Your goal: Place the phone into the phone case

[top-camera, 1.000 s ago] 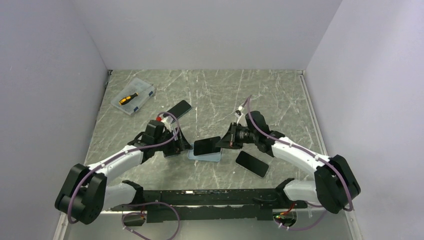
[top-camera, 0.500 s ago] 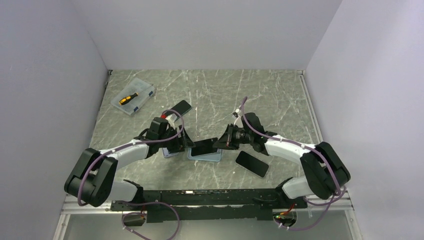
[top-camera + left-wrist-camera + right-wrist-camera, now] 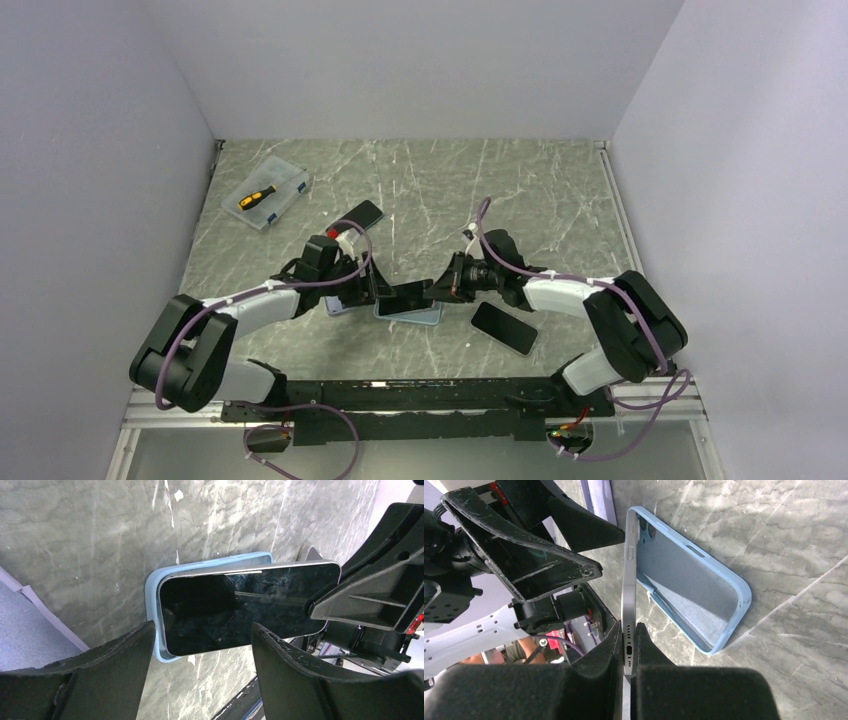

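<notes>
One end of the phone (image 3: 240, 605) touches the light-blue phone case (image 3: 684, 587) — right gripper (image 3: 628, 641) pinches the other; left gripper (image 3: 202, 632) spread.

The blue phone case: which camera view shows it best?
Right wrist: the phone case lies open, its inside visible. Left wrist shows only its rim behind the phone; the top view, a thin blue edge.

The slim silver-edged black-screen phone (image 3: 245, 607) is tilted (screen upward), one short end meeting the light blue soft case (image 3: 684, 587), which lies flat, hollow up.
</notes>
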Tool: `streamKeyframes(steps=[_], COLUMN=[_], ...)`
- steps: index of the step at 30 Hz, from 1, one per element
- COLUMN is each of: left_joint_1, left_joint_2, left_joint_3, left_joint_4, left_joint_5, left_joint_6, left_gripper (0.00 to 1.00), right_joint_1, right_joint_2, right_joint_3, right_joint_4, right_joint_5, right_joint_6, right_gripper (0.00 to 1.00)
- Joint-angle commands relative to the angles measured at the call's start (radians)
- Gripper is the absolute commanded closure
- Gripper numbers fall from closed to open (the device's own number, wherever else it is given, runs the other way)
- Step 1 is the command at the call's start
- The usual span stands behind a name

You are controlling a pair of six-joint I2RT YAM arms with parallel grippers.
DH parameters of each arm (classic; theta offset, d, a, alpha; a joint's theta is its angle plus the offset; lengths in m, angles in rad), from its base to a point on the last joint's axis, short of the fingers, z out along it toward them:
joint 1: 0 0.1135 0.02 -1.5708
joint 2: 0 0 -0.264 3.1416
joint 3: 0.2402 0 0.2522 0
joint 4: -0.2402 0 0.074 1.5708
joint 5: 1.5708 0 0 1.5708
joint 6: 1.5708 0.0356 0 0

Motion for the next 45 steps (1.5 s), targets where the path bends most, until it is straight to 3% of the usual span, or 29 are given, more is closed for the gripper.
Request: streamKeyframes(steps=[1, 20, 34, 45], left_joint_1=[-0.029, -0.118, -0.126, -0.126], left_joint_2=[-0.027, -0.081, -0.119, -0.235], left_joint_3=[-0.02, -0.083, -0.096, 0.032], left_joint_4=[0.037, 0.055, 0.02, -0.248], left_joint_5=[0.028, -0.023, -0.037, -0.208], left_joint_6=[-0.014, -0.06, -0.043, 0.066], left_gripper=[0.25, 0.25, 0.25, 0.19], right_joint_1=[-0.004, 0.033, 0.061, 0.064], right_joint_2=[0.014, -0.034, 0.11, 0.114], right_joint_3=[-0.027, -0.13, -0.137, -0.145], right_joint_4=[0.102, 0.078, 0.217, 0.193], right_joint_5=[-0.02, 0.111, 0.107, 0.119], right_joint_6=[0.037, 0.094, 0.144, 0.115], right_gripper=[1.0, 1.0, 1.0, 1.0])
